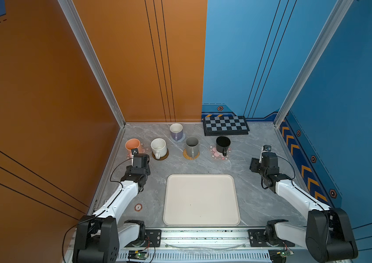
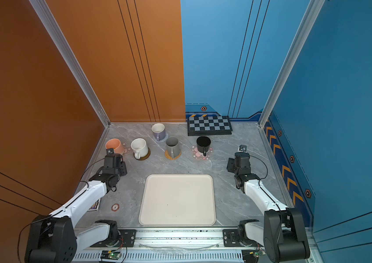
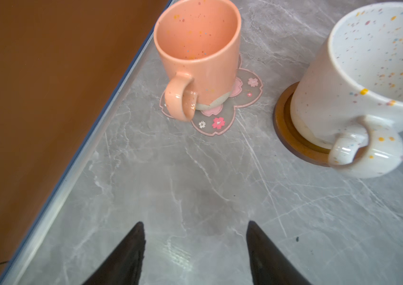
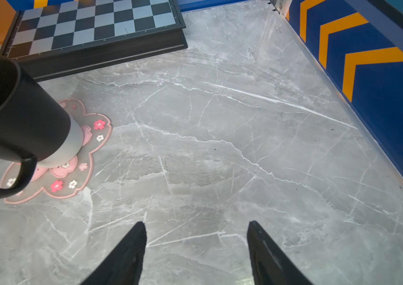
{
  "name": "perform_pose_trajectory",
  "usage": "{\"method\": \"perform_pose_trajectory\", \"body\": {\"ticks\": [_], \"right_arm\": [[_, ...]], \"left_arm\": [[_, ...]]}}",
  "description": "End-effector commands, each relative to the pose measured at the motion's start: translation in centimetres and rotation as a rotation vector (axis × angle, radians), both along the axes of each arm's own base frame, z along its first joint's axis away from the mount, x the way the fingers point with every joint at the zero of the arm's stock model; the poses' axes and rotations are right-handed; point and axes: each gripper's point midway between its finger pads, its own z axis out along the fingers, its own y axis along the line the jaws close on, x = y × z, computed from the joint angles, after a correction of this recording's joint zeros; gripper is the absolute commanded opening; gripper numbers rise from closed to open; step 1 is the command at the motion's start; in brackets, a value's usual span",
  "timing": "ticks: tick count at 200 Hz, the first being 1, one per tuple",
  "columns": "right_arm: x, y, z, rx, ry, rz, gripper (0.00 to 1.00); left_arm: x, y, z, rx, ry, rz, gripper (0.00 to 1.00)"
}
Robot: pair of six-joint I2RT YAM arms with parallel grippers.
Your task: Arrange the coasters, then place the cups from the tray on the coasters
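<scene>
Five cups stand on coasters along the back of the table. The peach cup (image 1: 132,145) is on a pink-flower coaster (image 3: 220,123), and the speckled white cup (image 1: 158,146) on the brown disc (image 3: 294,145). The lavender cup (image 1: 176,131) sits on the grey-blue coaster (image 1: 182,138). The grey cup (image 1: 192,145) rests on the rattan coaster (image 1: 190,156), the black cup (image 1: 223,144) on a pink-flower coaster (image 4: 77,180). Nothing lies in the cream tray (image 1: 201,176). My left gripper (image 3: 196,223) is open over bare table, just short of the peach cup. My right gripper (image 4: 196,223) is open to the right of the black cup.
A black-and-grey chequered board (image 1: 226,125) lies at the back right, behind the black cup. A red-and-white sticker (image 1: 138,207) is on the table left of the tray. The orange wall (image 3: 47,98) runs close beside the peach cup; the blue chevron wall (image 4: 380,86) bounds the right.
</scene>
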Motion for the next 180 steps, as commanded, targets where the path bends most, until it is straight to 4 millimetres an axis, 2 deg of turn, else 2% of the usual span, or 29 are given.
{"method": "perform_pose_trajectory", "body": {"ticks": [1, 34, 54, 87, 103, 138, 180], "right_arm": [[1.3, -0.7, 1.1, -0.078, -0.109, -0.003, 0.69], [1.4, -1.2, 1.7, -0.093, -0.296, -0.02, 0.78], [1.7, -1.5, 0.7, -0.104, -0.275, -0.023, 0.79], [3.1, -1.3, 0.7, -0.145, -0.294, 0.013, 0.8], [3.5, -1.4, -0.3, -0.125, -0.276, 0.021, 0.8], [3.1, -1.1, -1.0, -0.116, -0.316, 0.038, 0.8], [3.0, -0.3, -1.6, -0.113, -0.327, 0.092, 0.82]], "left_arm": [[1.3, 0.5, 2.9, 0.069, -0.218, 0.01, 0.69], [1.1, 0.4, 2.6, 0.1, -0.319, -0.02, 0.7], [1.5, -0.4, 2.0, 0.107, -0.316, -0.067, 0.7], [2.3, -1.5, 1.5, 0.126, -0.352, -0.137, 0.7], [2.6, -1.9, 1.5, 0.13, -0.361, -0.158, 0.7], [3.5, -2.2, 1.6, 0.134, -0.372, -0.172, 0.7], [4.4, -3.9, 1.5, 0.106, -0.396, -0.26, 0.71]]}}
